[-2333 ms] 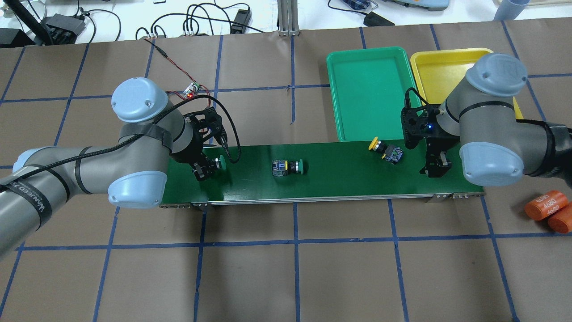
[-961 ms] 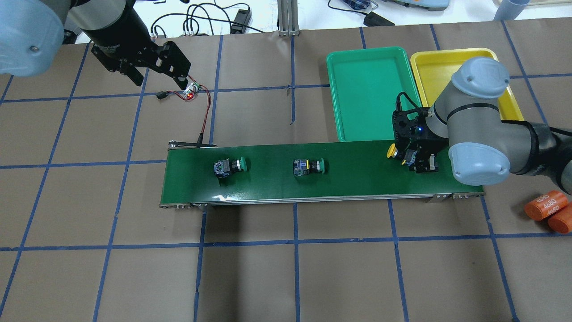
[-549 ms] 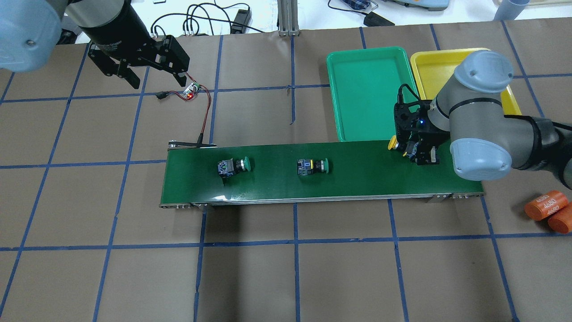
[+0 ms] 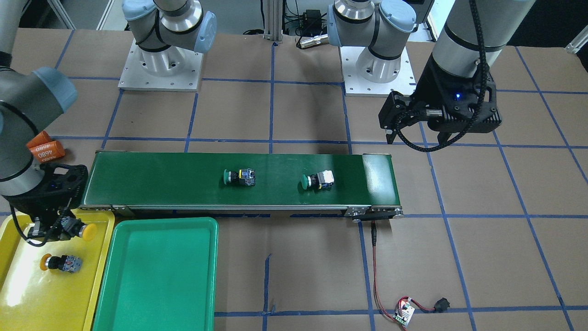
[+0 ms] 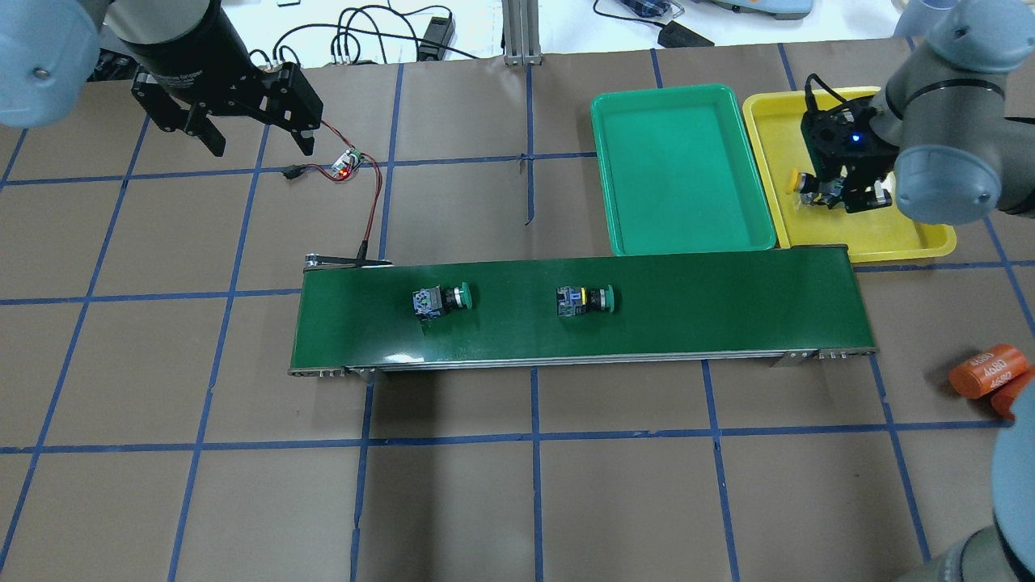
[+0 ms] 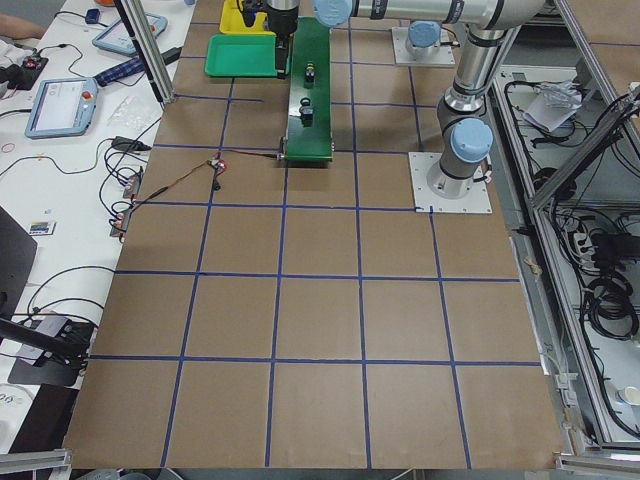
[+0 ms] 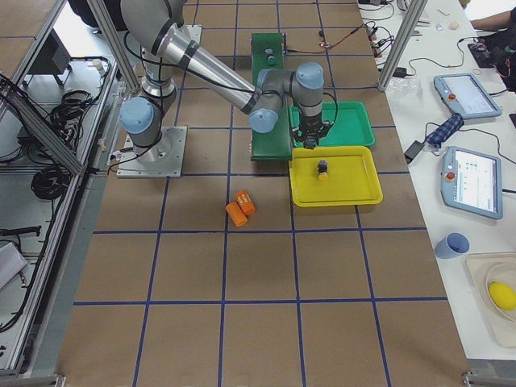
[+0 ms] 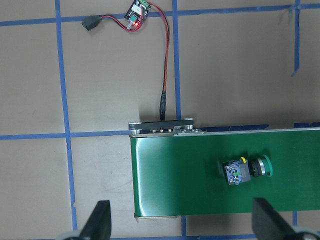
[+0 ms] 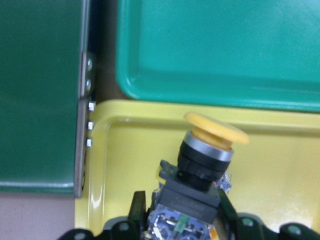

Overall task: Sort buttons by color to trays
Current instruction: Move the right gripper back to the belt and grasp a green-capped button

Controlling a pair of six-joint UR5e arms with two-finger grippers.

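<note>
On the conveyor belt [image 5: 687, 315] I see two green buttons [image 5: 441, 297] [image 5: 584, 301] lying on their sides, long axes along the belt, caps toward 3 o'clock. Over the yellow tray [image 5: 776, 121], beside the green tray [image 5: 679, 162], the right gripper [image 5: 837, 194] is clamped on a yellow button [image 5: 800, 182], cap toward 9 o'clock. The left gripper [image 5: 260, 148] hangs wide apart, holding nothing.

Grey tubular arms [image 7: 211, 68], pale-blue joint caps [image 5: 942, 184], black left pincer [image 5: 260, 147], braided black cable [image 4: 477, 37], blue light [image 4: 457, 96]

Green buttons [image 5: 441, 297] [image 5: 584, 300] on conveyor [image 5: 728, 299]; yellow button [image 4: 59, 263] in yellow tray [image 4: 27, 299]; held yellow button [image 4: 78, 228] above.
</note>
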